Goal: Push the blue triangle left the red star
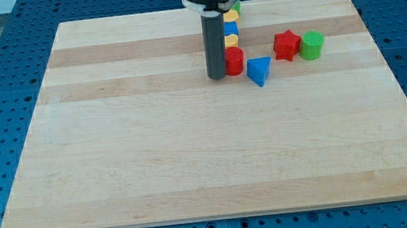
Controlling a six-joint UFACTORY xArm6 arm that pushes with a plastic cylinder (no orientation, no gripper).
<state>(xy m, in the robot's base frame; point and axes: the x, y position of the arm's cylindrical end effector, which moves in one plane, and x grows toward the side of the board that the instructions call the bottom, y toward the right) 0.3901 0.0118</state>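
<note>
The blue triangle (258, 70) lies on the wooden board (193, 160) near the view's top, right of centre. The red star (287, 45) sits up and to the right of it, a small gap apart. My tip (218, 77) is down on the board to the left of the blue triangle. A red cylinder (235, 61) stands between the tip and the triangle, touching the rod's right side. The triangle sits just right of that cylinder.
A green cylinder (311, 45) touches the red star's right side. Behind the rod, a column of blocks runs toward the view's top: a yellow block (232, 42), a blue block (231, 28), another yellow block (231, 14) and a green block (237, 7).
</note>
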